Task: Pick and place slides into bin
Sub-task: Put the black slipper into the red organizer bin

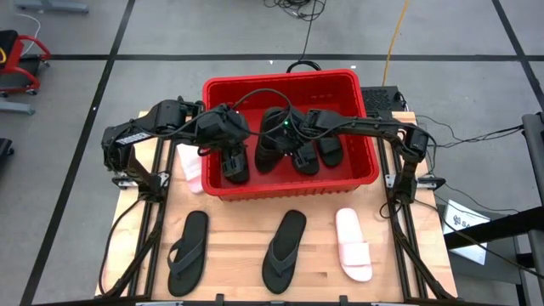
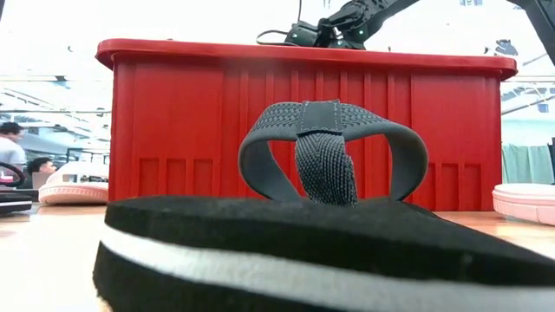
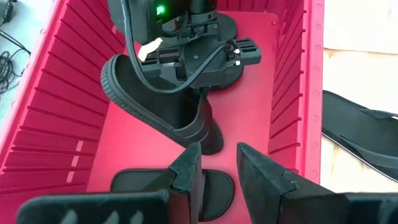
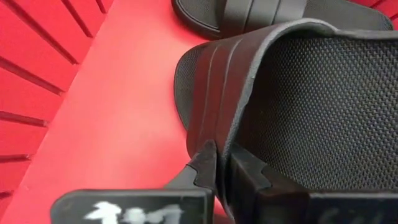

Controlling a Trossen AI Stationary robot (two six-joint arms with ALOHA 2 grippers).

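The red bin (image 1: pixel 291 189) stands at the table's far middle and holds several black slides. My left gripper (image 3: pixel 217 171) is open high over the bin's left part (image 1: pixel 231 146), above a black slide (image 3: pixel 149 182) lying on the bin floor. My right gripper (image 4: pixel 221 165) is in the bin's middle (image 1: pixel 287 136), shut on another black slide (image 3: pixel 143 93). Two black flip-flops (image 1: pixel 188 252) (image 1: pixel 285 249) and a pale pink slide (image 1: pixel 354 245) lie flat on the near table. Another pale slide (image 1: pixel 194 170) lies left of the bin. My right gripper pinches the edge of the black slide's wide strap (image 4: pixel 249 106) between its two fingers. The fingers come from above, pointing down into the bin. The slide hangs steeply tilted, its lower end (image 3: pixel 208 140) down by the bin floor; whether it touches the floor I cannot tell.
The bin's slotted red walls (image 3: pixel 46 112) close in on the right gripper. Two more black slides (image 1: pixel 330 150) lie in the bin's right part. The two arms stand close together over the bin. In the low view a flip-flop (image 2: pixel 321 217) fills the foreground before the bin (image 2: pixel 191 121).
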